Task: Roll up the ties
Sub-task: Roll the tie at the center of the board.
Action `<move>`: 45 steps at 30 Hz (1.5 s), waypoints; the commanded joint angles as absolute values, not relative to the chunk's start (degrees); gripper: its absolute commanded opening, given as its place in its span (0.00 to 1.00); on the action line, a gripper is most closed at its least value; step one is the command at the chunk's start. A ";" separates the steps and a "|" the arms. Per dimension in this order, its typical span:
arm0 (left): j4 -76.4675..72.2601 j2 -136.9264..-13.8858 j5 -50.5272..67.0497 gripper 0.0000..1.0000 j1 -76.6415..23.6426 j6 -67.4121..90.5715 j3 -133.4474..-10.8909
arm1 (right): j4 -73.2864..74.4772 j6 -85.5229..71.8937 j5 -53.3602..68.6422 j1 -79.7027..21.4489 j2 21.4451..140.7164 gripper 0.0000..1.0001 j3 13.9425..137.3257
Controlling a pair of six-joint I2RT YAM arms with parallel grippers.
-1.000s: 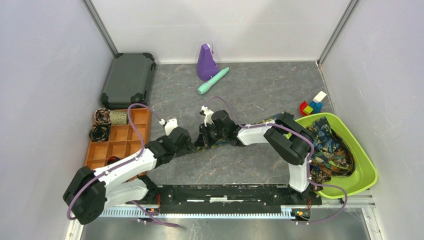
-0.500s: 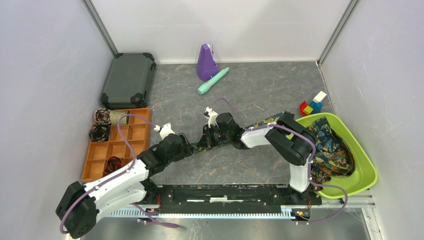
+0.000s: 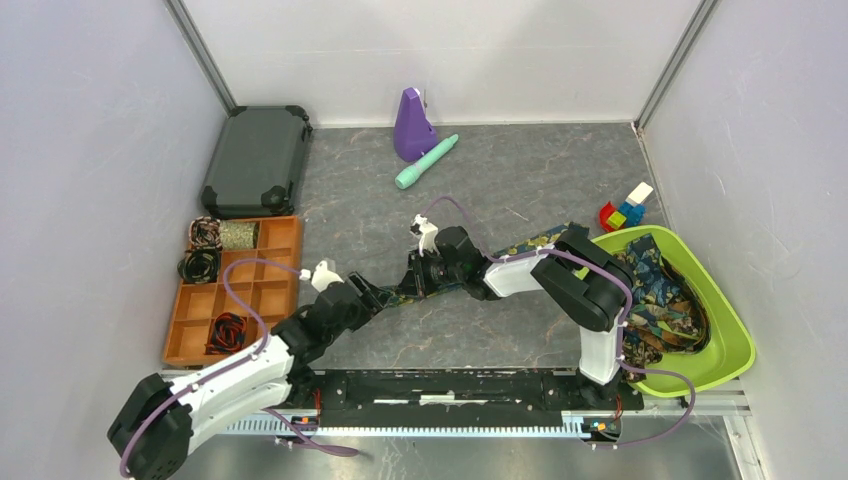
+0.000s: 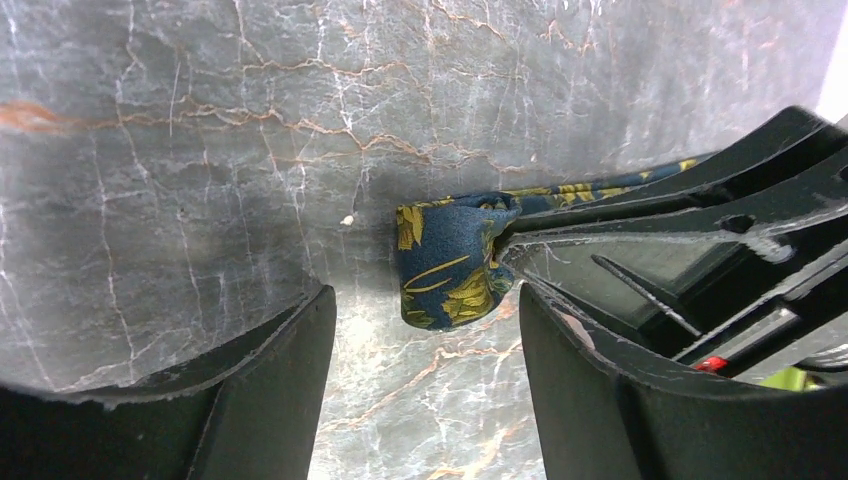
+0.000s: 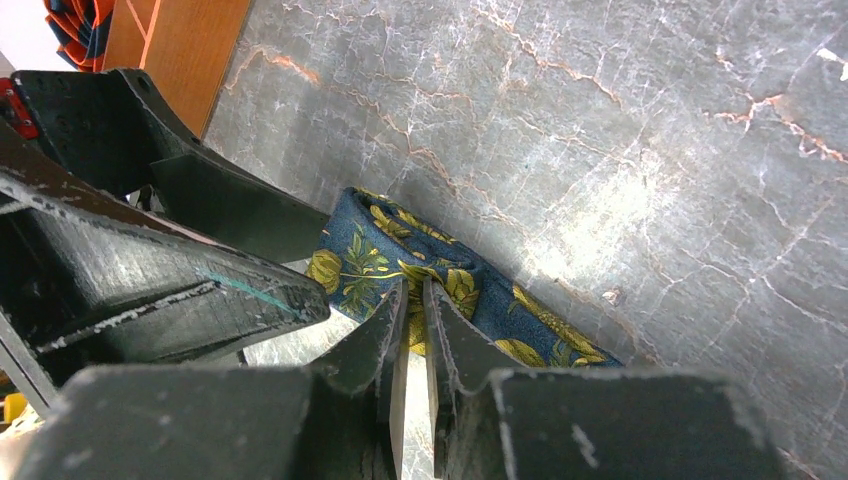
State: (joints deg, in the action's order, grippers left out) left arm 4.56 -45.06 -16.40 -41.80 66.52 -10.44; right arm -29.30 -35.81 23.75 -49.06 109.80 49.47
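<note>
On the grey marbled tabletop [image 3: 520, 180], a dark green case [image 3: 258, 160] lies at the back left, just beyond an orange divided tray [image 3: 190, 305]. A purple cone-shaped object [image 3: 411, 125] stands beside a teal pen-like cylinder [image 3: 426, 162]. Coloured toy blocks [image 3: 625, 211] sit by a lime-green bin [image 3: 735, 340].

The top camera looks steeply down from above and behind the arm bases over the whole grey marbled counter [image 3: 520, 190], while both wrist cameras sit close and low, facing each other past the black left pincer [image 4: 425, 300] and black right pincer [image 5: 415, 290], sharing the navy yellow-flowered fabric tie [image 4: 445, 275] mid-counter.
</note>
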 commanded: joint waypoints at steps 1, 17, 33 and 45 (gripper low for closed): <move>0.41 -41.48 -18.29 0.74 -41.72 76.97 -7.78 | -22.68 -34.71 22.25 -48.87 110.39 0.16 47.13; -7.30 -49.84 -18.43 0.66 -41.66 80.42 -7.51 | -23.27 -34.96 22.50 -48.87 110.47 0.16 47.00; -11.79 -55.94 -18.31 0.46 -41.66 78.70 -7.95 | -23.53 -35.15 22.69 -48.83 110.36 0.16 47.02; -2.29 -56.09 -17.96 0.07 -41.66 72.00 -13.32 | -18.24 -32.62 23.51 -48.87 108.11 0.18 50.65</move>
